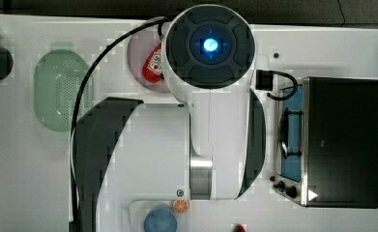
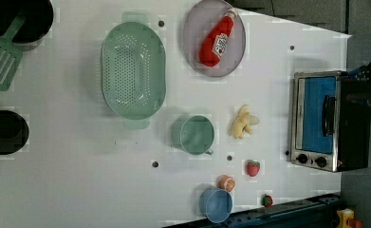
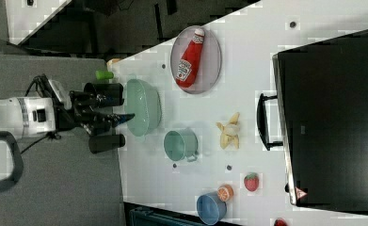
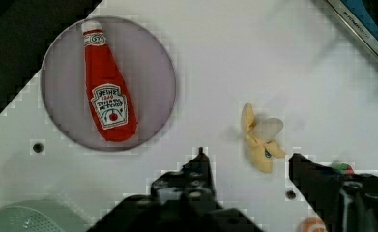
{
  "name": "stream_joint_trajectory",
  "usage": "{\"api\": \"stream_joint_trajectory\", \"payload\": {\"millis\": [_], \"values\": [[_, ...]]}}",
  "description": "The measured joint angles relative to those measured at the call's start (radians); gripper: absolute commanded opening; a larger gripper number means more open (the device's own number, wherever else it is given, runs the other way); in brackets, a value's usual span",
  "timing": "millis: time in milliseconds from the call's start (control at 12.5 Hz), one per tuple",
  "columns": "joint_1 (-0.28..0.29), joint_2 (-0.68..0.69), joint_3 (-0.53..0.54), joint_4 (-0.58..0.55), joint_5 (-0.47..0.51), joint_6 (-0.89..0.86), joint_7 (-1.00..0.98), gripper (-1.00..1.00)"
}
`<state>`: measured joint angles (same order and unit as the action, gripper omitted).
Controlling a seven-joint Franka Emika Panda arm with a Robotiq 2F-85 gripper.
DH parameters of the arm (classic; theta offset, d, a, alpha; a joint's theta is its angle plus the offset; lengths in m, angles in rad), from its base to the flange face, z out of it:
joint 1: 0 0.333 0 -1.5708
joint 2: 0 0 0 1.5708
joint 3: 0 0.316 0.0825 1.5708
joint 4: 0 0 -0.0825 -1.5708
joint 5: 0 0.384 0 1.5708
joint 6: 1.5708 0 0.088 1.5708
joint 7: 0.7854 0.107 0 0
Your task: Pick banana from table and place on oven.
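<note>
The pale yellow banana [image 2: 242,122] lies on the white table [image 2: 78,180], its cream peel flaps splayed, between the green cup and the oven [image 2: 323,121]. The right view has the banana [image 3: 228,132] just in front of the handle of the oven [image 3: 332,117]. My gripper [image 3: 118,120] hangs high above the table, well away from the surface. In the wrist view the gripper [image 4: 248,157] is open, two dark fingers [image 4: 198,166] apart with nothing held, and the banana [image 4: 259,140] lies far below, in line with the gap. In the top view my arm covers the middle of the table, beside the oven [image 1: 343,140].
A red ketchup bottle [image 2: 217,40] lies on a grey plate [image 2: 192,28]. A green colander [image 2: 133,69], green cup [image 2: 195,135], blue cup [image 2: 216,204], orange slice [image 2: 227,183] and strawberry [image 2: 253,167] surround the banana. Black pots [image 2: 5,132] and a green spatula [image 2: 0,61] sit at the left view's left.
</note>
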<state>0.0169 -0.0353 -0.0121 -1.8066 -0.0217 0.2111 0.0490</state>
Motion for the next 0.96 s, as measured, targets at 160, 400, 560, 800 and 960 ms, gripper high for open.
{"api": "stream_joint_trajectory", "payload": {"millis": [160,400,560,800,960], "values": [[-0.003,-0.206,-0.012,-0.209,-0.013,-0.102,0.000,0.81],[-0.017,-0.435,-0.015,-0.297,-0.011,-0.136,0.000,1.00],[-0.008,-0.489,-0.026,-0.270,-0.016,-0.110,0.000,1.00],[-0.011,-0.432,-0.043,-0.266,-0.027,0.050,0.002,1.00],[-0.013,-0.309,-0.049,-0.313,-0.025,0.127,0.002,1.00]]}}
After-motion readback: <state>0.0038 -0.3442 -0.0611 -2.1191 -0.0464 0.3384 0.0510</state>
